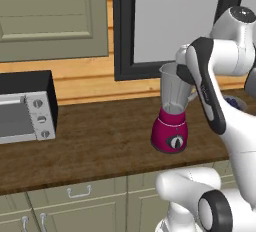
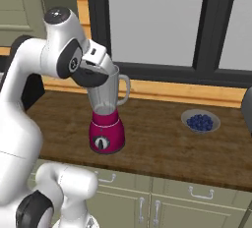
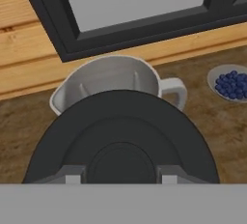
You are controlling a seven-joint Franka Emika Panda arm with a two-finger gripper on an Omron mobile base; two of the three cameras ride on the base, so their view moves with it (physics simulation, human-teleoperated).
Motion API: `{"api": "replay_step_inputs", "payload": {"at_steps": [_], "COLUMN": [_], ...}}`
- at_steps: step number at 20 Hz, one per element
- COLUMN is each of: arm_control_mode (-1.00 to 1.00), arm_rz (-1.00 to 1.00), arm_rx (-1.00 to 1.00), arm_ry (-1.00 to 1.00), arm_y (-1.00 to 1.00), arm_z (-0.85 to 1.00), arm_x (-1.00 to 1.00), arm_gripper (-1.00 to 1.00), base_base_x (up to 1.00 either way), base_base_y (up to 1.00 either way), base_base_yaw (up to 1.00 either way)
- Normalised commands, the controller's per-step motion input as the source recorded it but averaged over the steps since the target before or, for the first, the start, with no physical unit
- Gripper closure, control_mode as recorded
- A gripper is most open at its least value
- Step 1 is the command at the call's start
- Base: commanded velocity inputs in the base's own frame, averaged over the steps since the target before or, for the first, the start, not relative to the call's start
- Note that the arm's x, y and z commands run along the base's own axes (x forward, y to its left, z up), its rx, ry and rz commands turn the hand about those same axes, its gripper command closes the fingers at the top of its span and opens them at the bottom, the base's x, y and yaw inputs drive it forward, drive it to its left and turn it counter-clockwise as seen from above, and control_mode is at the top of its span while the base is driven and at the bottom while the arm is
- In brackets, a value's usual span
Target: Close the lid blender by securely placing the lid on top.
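The blender (image 1: 171, 132) stands on the wooden counter, a magenta base with a black dial under a clear grey jar (image 2: 107, 97) whose handle points right. My gripper (image 3: 120, 175) is shut on the lid (image 3: 120, 131), a dark round cap. The lid (image 2: 90, 77) hangs tilted at the jar's mouth, toward its near rim. In the hand view it covers the near half of the open mouth, while the far rim (image 3: 108, 60) and handle (image 3: 174, 90) still show. Whether the lid touches the rim I cannot tell.
A silver-and-black toaster oven (image 1: 26, 108) sits at the counter's left. A pale bowl of blueberries (image 2: 200, 122) lies to the blender's right. A dark-framed window (image 2: 147, 67) rises behind the counter. Cabinet drawers (image 1: 75, 196) run below the front edge.
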Motion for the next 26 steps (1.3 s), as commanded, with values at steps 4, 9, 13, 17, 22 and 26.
{"api": "replay_step_inputs", "payload": {"at_steps": [4, 9, 13, 17, 22, 26], "arm_control_mode": [-1.00, -1.00, -1.00, -1.00, -1.00, -1.00], "arm_rz": [0.00, 0.00, 0.00, 0.00, 0.00, 0.00], "arm_rx": [0.00, 0.00, 0.00, 0.00, 0.00, 0.00], "arm_ry": [0.00, 0.00, 0.00, 0.00, 0.00, 0.00], "arm_y": [0.00, -0.01, 0.00, 0.00, 0.00, 0.00], "arm_z": [0.00, 0.00, 0.00, 0.00, 0.00, 0.00], "arm_x": [0.31, 0.32, 0.36, 0.38, 0.31, 0.27], "arm_gripper": [1.00, 1.00, 1.00, 1.00, 1.00, 1.00], "base_base_x": [0.00, 0.00, 0.00, 0.00, 0.00, 0.00], "base_base_y": [0.00, 0.00, 0.00, 0.00, 0.00, 0.00], "base_base_yaw": [0.00, 0.00, 0.00, 0.00, 0.00, 0.00]}}
